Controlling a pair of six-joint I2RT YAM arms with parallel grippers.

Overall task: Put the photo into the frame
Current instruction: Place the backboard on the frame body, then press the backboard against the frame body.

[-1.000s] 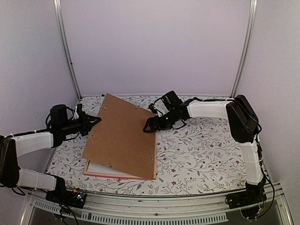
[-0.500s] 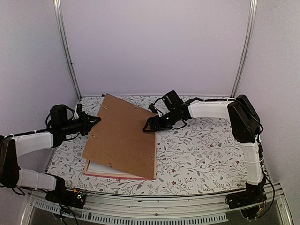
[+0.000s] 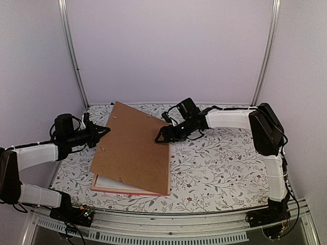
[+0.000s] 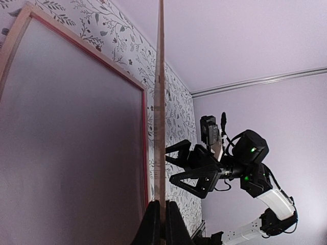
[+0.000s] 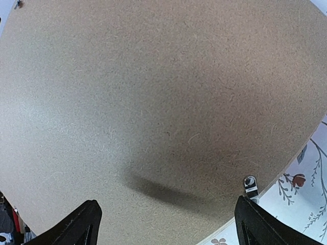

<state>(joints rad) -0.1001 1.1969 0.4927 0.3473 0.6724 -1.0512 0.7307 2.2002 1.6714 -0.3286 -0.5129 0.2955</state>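
The plain brown backing board (image 3: 133,148) is tilted, its left side raised, over the pink frame (image 3: 125,191), which lies flat at the front left. My left gripper (image 3: 104,131) is shut on the board's left edge; the left wrist view shows the board edge-on (image 4: 161,102) between my closed fingers (image 4: 152,224), with the frame's pink rail (image 4: 144,153) to the left of it. My right gripper (image 3: 159,138) is open at the board's right edge, holding nothing. In the right wrist view the board (image 5: 153,102) fills the picture between the spread fingertips (image 5: 89,219). The photo is hidden.
A white layer (image 3: 108,183) shows inside the frame under the board. A metal turn clip (image 5: 250,184) sits at the board's edge. The floral tablecloth (image 3: 225,163) covers the table. Walls and metal posts (image 3: 71,56) stand behind.
My right gripper has edged slightly up and left at the board's right edge. The board and my left arm have stayed put.
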